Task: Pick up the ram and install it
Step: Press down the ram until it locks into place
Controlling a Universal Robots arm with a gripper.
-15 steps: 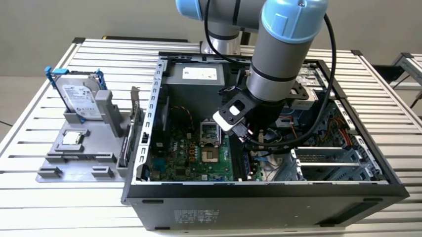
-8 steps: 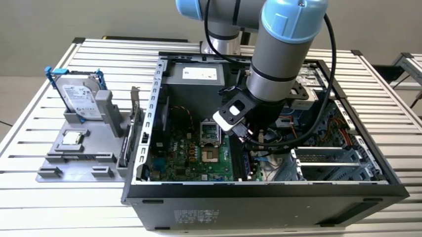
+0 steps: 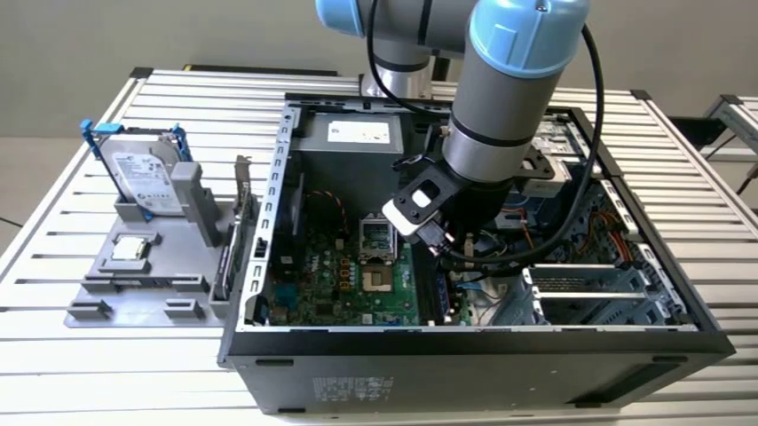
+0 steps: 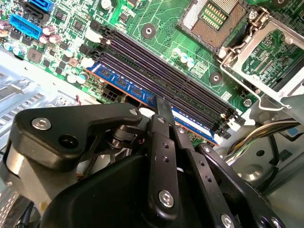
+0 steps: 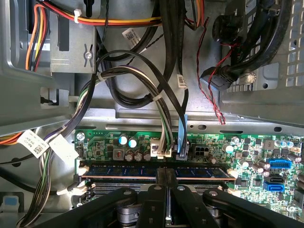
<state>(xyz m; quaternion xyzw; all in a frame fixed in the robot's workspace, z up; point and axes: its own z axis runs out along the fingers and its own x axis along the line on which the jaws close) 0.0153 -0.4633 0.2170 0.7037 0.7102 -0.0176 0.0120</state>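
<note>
Standing edge-up in the outermost of the black memory slots [image 4: 166, 80], with the end effector [image 5: 167, 183] pinched together on its middle: the ram [image 4: 124, 84], a slim blue circuit-board stick with a row of dark chips along its face, as long as the slot beneath it. Seen in the first wrist view as a dark blue strip [image 5: 123, 171] spanning between the white slot latches, with the two black fingers [image 5: 161, 176] pressed close on its upper edge. Lying parallel to the other slots, on the side of them away from the open processor socket [image 4: 216, 16]. Sitting just beside the ram on the green motherboard [image 4: 161, 19]: small capacitors, a white cable plug and a blue cable.

Reaching down into the open computer case [image 3: 255, 266] in the exterior view: the arm [image 3: 503, 98], its black tool end lowered beside the socket. Resting on the slatted counter [image 3: 71, 355] toward the exterior view's left of the case: a grey fixture [image 3: 177, 293] carrying a silver hard drive [image 3: 145, 177] in blue brackets and a small square processor chip [image 3: 128, 250].
</note>
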